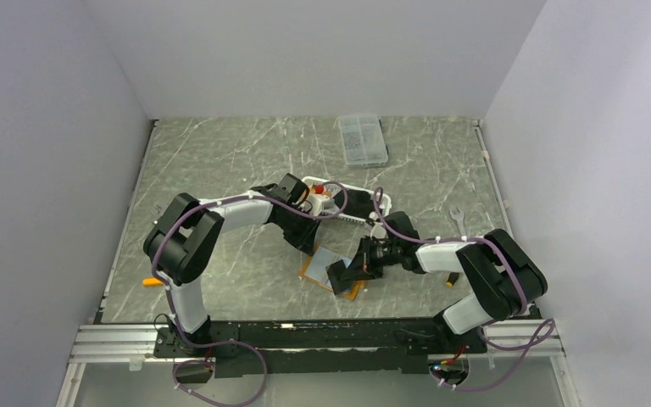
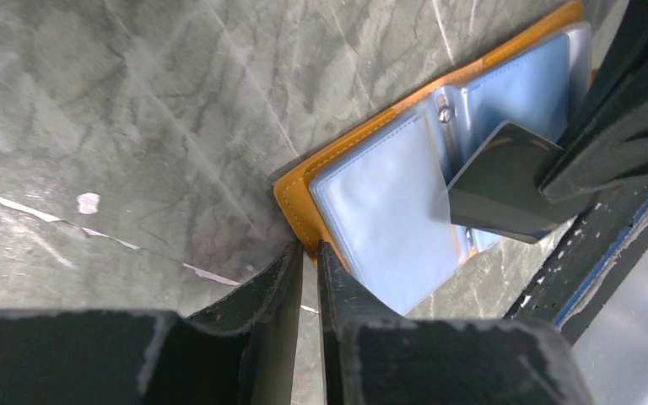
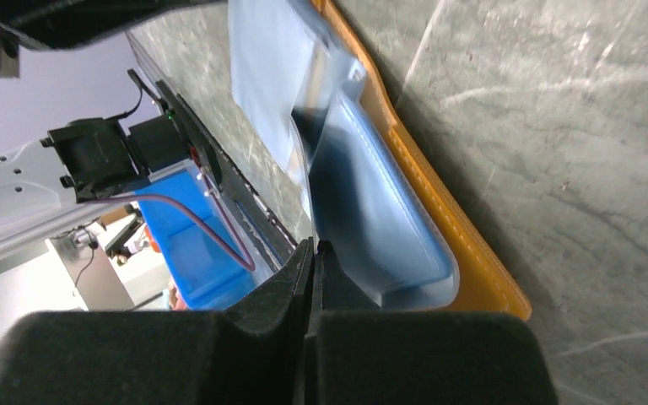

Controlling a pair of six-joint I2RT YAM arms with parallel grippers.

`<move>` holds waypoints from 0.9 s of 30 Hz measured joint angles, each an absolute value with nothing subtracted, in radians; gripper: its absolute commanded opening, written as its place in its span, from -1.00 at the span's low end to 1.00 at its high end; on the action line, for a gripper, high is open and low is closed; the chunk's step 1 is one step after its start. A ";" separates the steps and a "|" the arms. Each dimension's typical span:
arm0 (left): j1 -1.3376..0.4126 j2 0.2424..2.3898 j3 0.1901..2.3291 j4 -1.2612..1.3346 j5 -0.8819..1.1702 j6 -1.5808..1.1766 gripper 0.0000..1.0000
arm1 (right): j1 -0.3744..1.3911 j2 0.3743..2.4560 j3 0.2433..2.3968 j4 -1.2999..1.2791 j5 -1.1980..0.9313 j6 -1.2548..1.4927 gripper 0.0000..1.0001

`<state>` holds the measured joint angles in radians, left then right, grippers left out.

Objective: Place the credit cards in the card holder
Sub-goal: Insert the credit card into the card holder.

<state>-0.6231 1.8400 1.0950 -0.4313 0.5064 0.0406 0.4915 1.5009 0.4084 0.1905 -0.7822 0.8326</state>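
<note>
The card holder (image 1: 320,264) lies open on the table, orange outside (image 3: 439,219) and light blue inside (image 2: 380,194). My left gripper (image 1: 312,248) pinches its orange edge near a corner, its jaws almost together (image 2: 310,247). A black credit card (image 2: 498,181) stands tilted over the right half of the holder, its lower edge at a clear sleeve. My right gripper (image 1: 345,275) is shut on that card. In the right wrist view the card shows edge-on, running from the tips (image 3: 314,245) into the sleeve. No other card is in view.
A white slotted basket (image 1: 326,197) with small items stands just behind the left gripper. A clear compartment box (image 1: 363,140) sits at the back. A wrench (image 1: 455,216) lies to the right, and a small orange object (image 1: 151,281) near the left edge.
</note>
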 measured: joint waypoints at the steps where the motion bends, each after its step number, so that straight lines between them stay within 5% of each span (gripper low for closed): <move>1: -0.623 1.840 1.093 -0.432 0.511 0.040 -0.63 | 0.492 1.502 0.408 0.201 -0.773 0.844 -1.00; 27: -0.619 1.856 1.025 -0.430 0.695 -0.071 -0.66 | 0.499 1.429 0.335 0.305 -0.595 0.951 -1.00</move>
